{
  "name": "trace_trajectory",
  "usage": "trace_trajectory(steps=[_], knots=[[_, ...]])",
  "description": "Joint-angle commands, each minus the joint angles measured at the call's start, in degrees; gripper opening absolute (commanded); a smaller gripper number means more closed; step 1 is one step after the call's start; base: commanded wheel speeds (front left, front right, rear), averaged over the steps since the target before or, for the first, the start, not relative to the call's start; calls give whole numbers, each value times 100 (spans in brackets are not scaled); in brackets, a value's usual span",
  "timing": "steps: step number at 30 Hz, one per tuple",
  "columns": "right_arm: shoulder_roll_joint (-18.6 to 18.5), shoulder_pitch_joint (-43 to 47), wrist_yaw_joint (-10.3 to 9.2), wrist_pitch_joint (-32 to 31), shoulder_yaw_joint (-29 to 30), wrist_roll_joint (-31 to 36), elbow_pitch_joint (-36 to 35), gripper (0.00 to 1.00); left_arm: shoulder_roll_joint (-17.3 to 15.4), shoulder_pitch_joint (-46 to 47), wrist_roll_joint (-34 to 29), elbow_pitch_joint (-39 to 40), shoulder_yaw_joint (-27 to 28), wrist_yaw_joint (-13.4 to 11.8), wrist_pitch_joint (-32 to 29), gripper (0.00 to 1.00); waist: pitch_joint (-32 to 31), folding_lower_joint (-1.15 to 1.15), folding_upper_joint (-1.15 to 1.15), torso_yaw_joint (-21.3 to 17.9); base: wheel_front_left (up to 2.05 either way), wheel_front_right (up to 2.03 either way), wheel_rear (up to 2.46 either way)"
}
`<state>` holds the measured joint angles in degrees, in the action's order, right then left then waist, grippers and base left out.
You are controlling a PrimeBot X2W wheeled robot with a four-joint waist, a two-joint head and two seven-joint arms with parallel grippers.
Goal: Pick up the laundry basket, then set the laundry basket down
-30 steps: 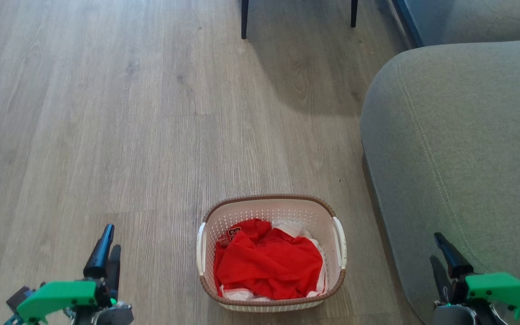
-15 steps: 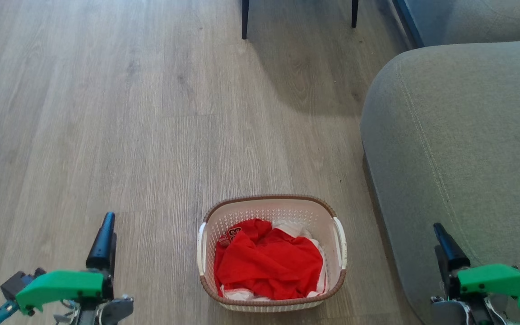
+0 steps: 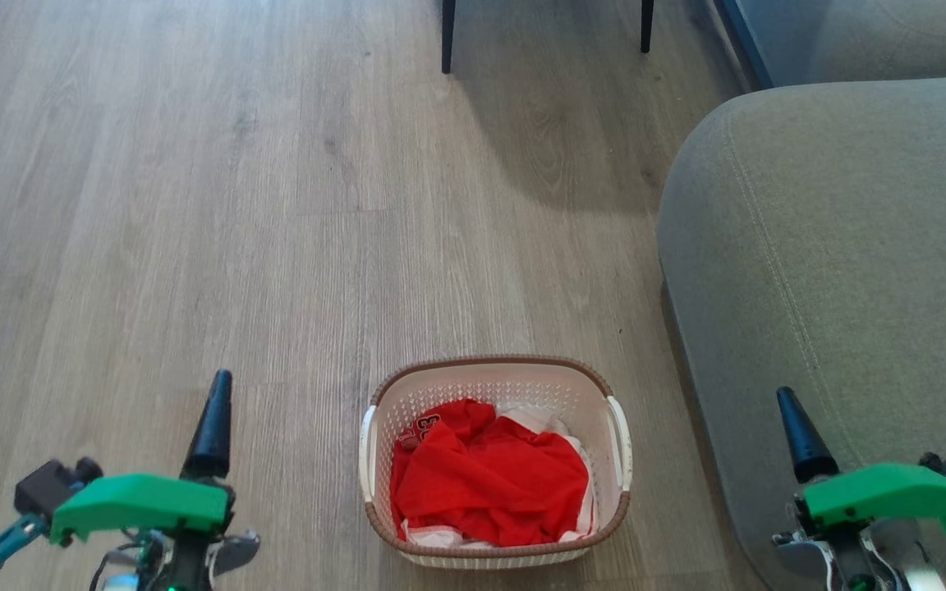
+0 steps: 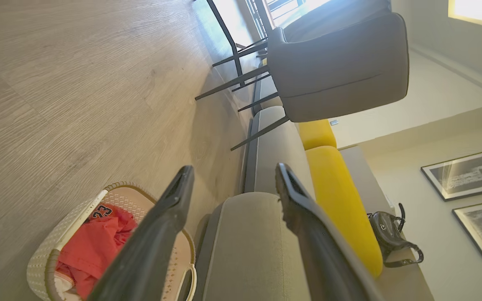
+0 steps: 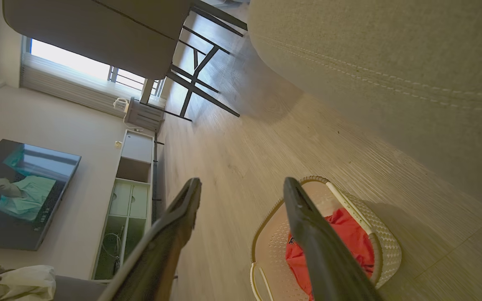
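On the wood floor (image 3: 194, 205), just beside the grey sofa (image 3: 834, 246), the laundry basket (image 3: 491, 359) stands with a red garment (image 3: 489, 480) inside. I hold my left gripper (image 4: 234, 169) and right gripper (image 5: 242, 181) on either side of it, touching nothing, both spread wide and empty.

- The floor (image 3: 235, 205) is pale grey-brown wood-look planking, its boards running away from the robot.
- The laundry basket (image 3: 489, 382) stands upright on it, near the sofa (image 3: 834, 246) but apart from it.
- The sofa rests on the floor at the right.
- 2 dark chair legs (image 3: 446, 37) stand at the far edge, with a shadow between them.
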<state>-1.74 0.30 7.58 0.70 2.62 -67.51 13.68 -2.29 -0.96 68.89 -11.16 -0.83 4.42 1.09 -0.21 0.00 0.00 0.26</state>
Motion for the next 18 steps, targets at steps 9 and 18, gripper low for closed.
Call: trace_trajectory(steps=[9,18], knots=[[-58,-200,-4,235,-206,888,-401,100,-42,212,-1098,388,-97,-55,195,100,-30,0,0,2,0,0,0],[-65,-143,-4,370,-328,1476,-507,100,-43,119,-1978,419,-180,-71,329,100,-51,0,0,6,0,0,0]])
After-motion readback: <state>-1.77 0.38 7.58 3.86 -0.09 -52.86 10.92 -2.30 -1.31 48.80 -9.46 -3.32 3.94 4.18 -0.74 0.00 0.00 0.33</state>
